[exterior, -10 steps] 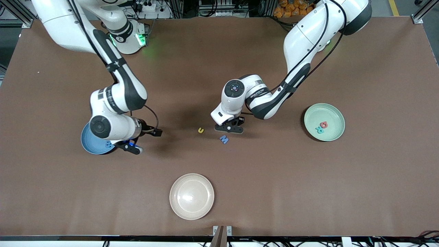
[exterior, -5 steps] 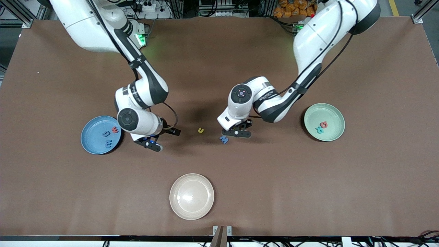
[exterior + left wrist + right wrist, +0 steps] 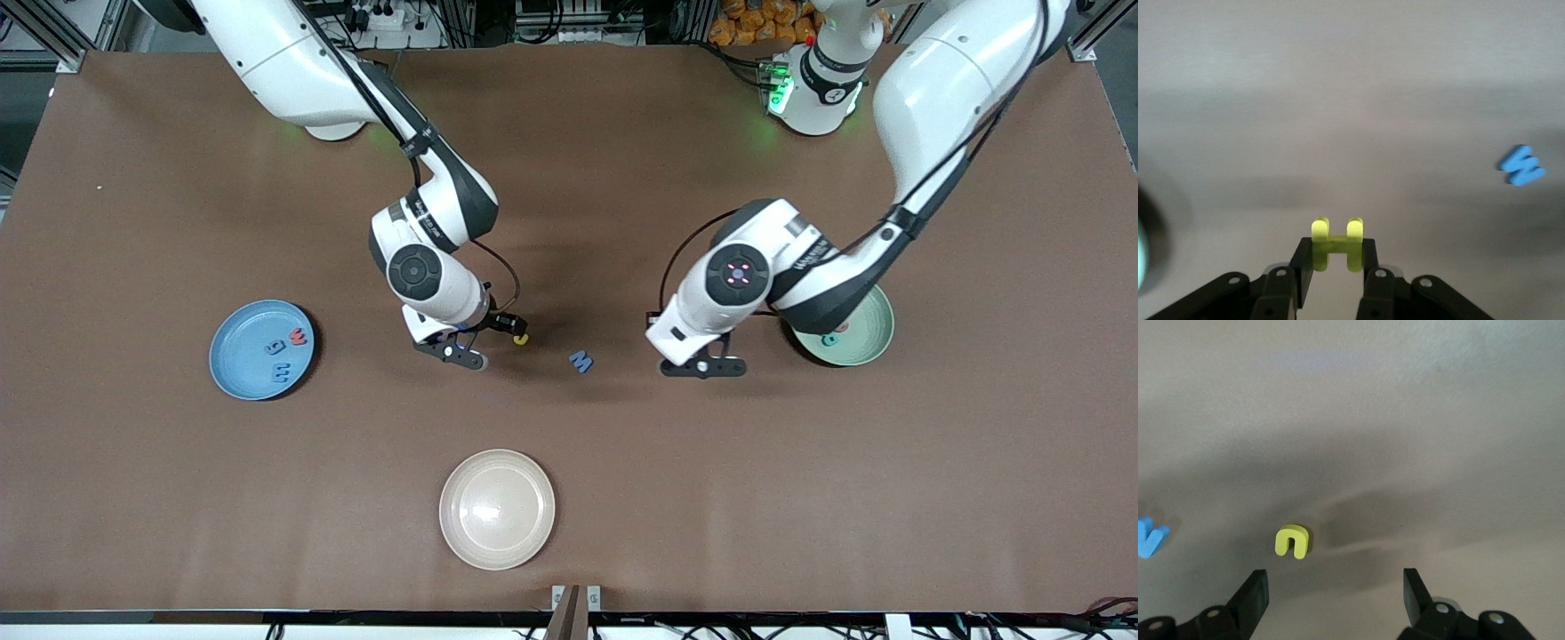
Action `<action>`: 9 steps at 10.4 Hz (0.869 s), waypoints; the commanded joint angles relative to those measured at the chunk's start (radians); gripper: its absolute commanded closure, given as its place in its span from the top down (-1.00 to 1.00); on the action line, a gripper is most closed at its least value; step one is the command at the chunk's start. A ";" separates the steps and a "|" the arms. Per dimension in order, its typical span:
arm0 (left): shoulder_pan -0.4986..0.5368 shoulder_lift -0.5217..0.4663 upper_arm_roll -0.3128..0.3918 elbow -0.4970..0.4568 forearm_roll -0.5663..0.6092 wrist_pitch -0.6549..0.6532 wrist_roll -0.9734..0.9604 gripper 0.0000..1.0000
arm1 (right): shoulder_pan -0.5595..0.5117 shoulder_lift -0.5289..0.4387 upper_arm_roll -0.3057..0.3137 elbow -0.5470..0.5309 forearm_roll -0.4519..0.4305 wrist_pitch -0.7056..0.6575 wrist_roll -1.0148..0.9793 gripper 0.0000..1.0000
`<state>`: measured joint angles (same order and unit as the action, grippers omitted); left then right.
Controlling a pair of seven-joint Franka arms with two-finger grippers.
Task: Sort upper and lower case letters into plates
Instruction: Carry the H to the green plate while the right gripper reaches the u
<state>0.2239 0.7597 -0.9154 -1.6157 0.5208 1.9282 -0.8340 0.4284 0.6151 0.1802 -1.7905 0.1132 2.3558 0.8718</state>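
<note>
My left gripper (image 3: 1336, 248) is shut on a yellow letter H (image 3: 1337, 239). It hangs over the table (image 3: 702, 364) between a blue letter M (image 3: 581, 361) and the mint green plate (image 3: 876, 342). My left arm hides most of that plate; a teal letter (image 3: 831, 339) shows in it. My right gripper (image 3: 1335, 587) is open and empty, over the table (image 3: 453, 351) beside a yellow letter u (image 3: 521, 339), which lies just ahead of its fingers in the right wrist view (image 3: 1293, 541). The blue plate (image 3: 233, 356) holds a red w (image 3: 297, 337), a blue g (image 3: 275, 346) and a blue m (image 3: 282, 372).
A cream-beige plate (image 3: 497, 508) stands empty near the table's front edge. The blue M also shows in the left wrist view (image 3: 1521, 166) and at the edge of the right wrist view (image 3: 1148, 537).
My right gripper has moved from the blue plate toward the middle, up to the yellow u. My left gripper has moved from beside the blue M toward the green plate.
</note>
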 commanded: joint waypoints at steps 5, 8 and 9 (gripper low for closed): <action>0.299 -0.042 -0.094 -0.081 -0.024 -0.083 0.055 -1.00 | 0.075 0.103 -0.022 0.131 -0.087 0.016 0.274 0.75; 0.498 -0.046 -0.155 -0.200 -0.013 -0.061 0.079 -1.00 | 0.105 0.130 -0.046 0.149 -0.093 0.019 0.277 0.73; 0.543 -0.045 -0.155 -0.228 -0.013 -0.051 0.078 -1.00 | 0.113 0.132 -0.063 0.149 -0.101 0.019 0.277 0.72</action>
<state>0.6718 0.7499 -1.0367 -1.7640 0.5209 1.8506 -0.7780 0.5118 0.7213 0.1512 -1.6787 0.0352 2.3848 1.1221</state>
